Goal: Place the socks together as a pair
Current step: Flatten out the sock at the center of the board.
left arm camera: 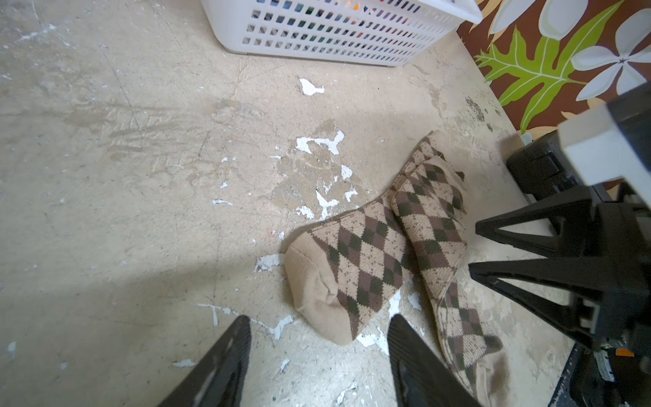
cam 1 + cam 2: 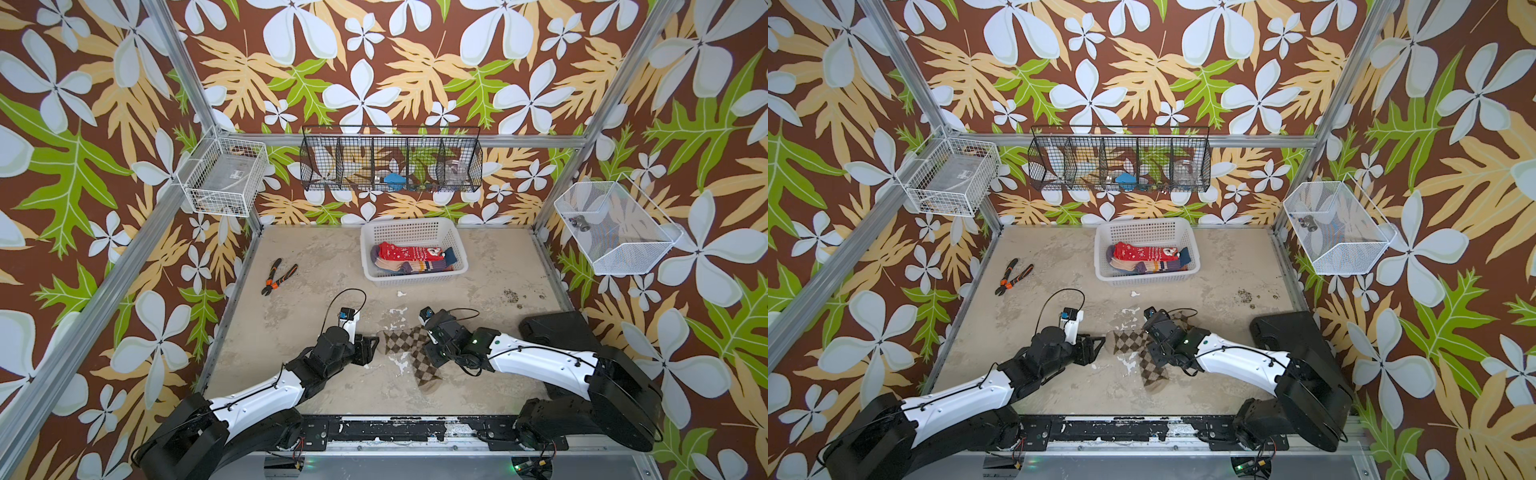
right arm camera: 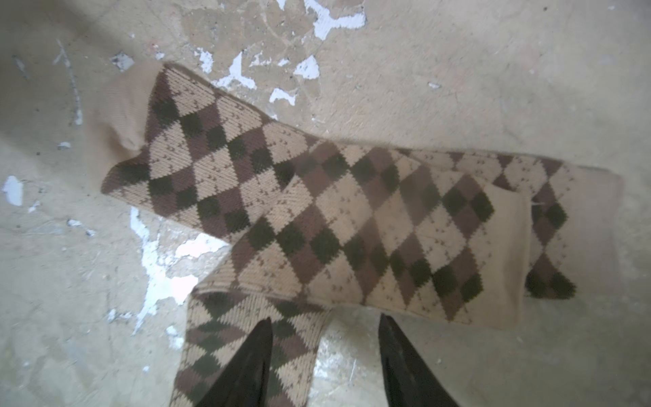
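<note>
two brown argyle socks (image 2: pixel 401 341) (image 2: pixel 1128 343) lie overlapped at lower centre in both top views. your left gripper (image 1: pixel 318 317) and right gripper (image 3: pixel 326 319) both gape, empty. the knit looks soft and limp, so pinch both layers at the overlap.

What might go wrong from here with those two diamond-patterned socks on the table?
The two brown argyle knit socks lie crossed and overlap only in part, so tugging one may drag the other further askew. The right arm's open jaws straddle one sock's edge, so closing there might catch only a thin fold that slips out. The left arm's open jaws sit close to a tan toe, where a nudge could bunch the soft knit.
</note>
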`<state>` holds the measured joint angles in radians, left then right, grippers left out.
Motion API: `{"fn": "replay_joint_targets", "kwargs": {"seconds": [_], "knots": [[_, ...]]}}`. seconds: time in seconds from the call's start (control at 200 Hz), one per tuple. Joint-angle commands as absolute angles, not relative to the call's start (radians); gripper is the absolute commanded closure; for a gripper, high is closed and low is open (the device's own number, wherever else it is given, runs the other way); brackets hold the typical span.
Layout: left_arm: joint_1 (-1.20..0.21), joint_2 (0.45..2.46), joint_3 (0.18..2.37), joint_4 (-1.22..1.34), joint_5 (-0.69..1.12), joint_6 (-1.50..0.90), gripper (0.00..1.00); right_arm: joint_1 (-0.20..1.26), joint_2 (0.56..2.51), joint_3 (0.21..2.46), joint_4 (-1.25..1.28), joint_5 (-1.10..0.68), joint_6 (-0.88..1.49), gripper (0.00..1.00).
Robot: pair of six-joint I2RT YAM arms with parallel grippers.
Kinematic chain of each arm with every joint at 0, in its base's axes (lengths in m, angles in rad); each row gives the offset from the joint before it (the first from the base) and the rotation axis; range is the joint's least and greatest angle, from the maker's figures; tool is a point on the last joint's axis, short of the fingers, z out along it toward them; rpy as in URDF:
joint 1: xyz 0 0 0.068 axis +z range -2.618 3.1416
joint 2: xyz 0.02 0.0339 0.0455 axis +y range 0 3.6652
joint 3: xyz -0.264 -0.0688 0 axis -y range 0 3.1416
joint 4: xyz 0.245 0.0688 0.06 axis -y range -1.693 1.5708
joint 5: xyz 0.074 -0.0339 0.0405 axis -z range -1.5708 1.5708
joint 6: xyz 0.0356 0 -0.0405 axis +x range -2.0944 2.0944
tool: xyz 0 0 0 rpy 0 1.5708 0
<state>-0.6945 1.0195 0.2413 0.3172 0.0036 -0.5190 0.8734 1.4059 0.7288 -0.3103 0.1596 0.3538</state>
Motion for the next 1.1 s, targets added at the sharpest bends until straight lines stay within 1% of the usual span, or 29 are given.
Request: {"fn": "replay_joint_targets", "kwargs": {"seconds": [0.0, 0.125, 0.185, 0.22, 0.39, 0.435, 0.726, 0.926, 1.036, 1.091], "knots": [[-0.694, 1.003, 0.234, 0.316, -0.017, -0.515, 0.36, 0.874, 1.452, 0.754, -0.284, 0.266, 0.304, 0.45], [-0.695, 0.998, 0.231, 0.306, -0.022, -0.513, 0.36, 0.875, 1.521, 0.787, -0.258, 0.269, 0.282, 0.45], [-0.695, 0.997, 0.232, 0.303, -0.022, -0.514, 0.36, 0.876, 1.543, 0.8, -0.248, 0.278, 0.272, 0.5], [-0.695, 0.994, 0.231, 0.301, -0.022, -0.514, 0.36, 0.875, 1.548, 0.809, -0.246, 0.279, 0.269, 0.55], [-0.695, 0.975, 0.236, 0.287, -0.026, -0.512, 0.36, 0.874, 1.513, 0.835, -0.249, 0.22, 0.264, 0.93], [-0.695, 0.972, 0.236, 0.283, -0.028, -0.511, 0.36, 0.876, 1.5, 0.844, -0.273, 0.198, 0.267, 1.0], [-0.695, 0.978, 0.238, 0.292, -0.033, -0.509, 0.36, 0.876, 1.302, 0.877, -0.511, 0.101, 0.347, 1.0], [-0.695, 1.005, 0.26, 0.302, -0.047, -0.494, 0.36, 0.894, 1.225, 0.989, -0.735, -0.142, 0.388, 1.0], [-0.695, 1.009, 0.268, 0.31, -0.063, -0.49, 0.36, 0.91, 1.17, 1.005, -0.708, -0.315, 0.395, 1.0], [-0.695, 1.014, 0.275, 0.311, -0.069, -0.487, 0.36, 0.91, 1.153, 0.994, -0.676, -0.331, 0.406, 1.0]]}}
